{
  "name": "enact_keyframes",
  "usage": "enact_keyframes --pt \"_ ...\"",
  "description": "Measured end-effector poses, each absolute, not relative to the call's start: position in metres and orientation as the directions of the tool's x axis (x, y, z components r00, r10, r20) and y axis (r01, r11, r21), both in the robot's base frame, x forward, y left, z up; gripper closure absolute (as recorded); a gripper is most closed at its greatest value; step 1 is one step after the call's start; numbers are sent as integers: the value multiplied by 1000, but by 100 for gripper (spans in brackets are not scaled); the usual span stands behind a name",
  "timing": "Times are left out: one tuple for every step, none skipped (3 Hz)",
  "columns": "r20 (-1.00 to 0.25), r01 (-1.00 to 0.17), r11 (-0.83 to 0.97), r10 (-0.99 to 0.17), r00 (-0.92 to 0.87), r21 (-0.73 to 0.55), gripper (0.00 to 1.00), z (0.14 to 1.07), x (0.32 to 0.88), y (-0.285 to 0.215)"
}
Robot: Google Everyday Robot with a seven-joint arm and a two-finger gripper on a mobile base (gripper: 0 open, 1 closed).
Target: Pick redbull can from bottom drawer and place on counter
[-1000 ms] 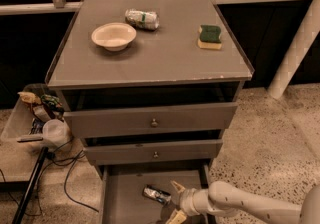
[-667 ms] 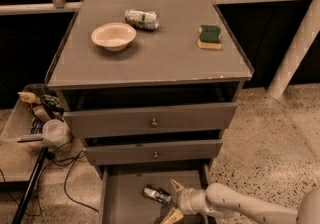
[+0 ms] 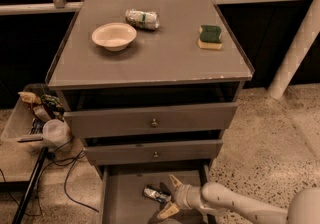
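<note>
The redbull can point(image 3: 155, 194), small and silver with blue patches, lies on its side in the open bottom drawer point(image 3: 125, 203) at the frame's bottom. My gripper point(image 3: 170, 197) reaches in from the lower right, open, its two pale fingers spread just right of the can, one above and one below its right end. The counter point(image 3: 160, 58) is the flat grey cabinet top above.
On the counter stand a cream bowl point(image 3: 114, 36), a silver can with a green band point(image 3: 142, 19) lying on its side, and a green-and-yellow sponge point(image 3: 210, 36). Two upper drawers with round knobs point(image 3: 154, 123) stick out slightly. A bin of clutter point(image 3: 37, 118) and cables sit left.
My gripper has moved left along the drawer, closer to the can. The can has not moved.
</note>
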State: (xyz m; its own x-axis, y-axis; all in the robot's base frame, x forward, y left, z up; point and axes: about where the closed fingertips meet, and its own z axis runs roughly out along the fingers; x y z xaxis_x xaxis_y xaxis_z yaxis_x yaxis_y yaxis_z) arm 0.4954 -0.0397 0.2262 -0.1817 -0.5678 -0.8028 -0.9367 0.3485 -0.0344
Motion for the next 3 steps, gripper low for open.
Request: enact_keyframes --pt "-771 -936 349 -606 -196 -36 0 205 499 -38" --pt "-740 -940 339 -641 -206 -32 0 183 494 -33" --pt "-721 -940 340 -659 -213 -32 0 168 494 -30"
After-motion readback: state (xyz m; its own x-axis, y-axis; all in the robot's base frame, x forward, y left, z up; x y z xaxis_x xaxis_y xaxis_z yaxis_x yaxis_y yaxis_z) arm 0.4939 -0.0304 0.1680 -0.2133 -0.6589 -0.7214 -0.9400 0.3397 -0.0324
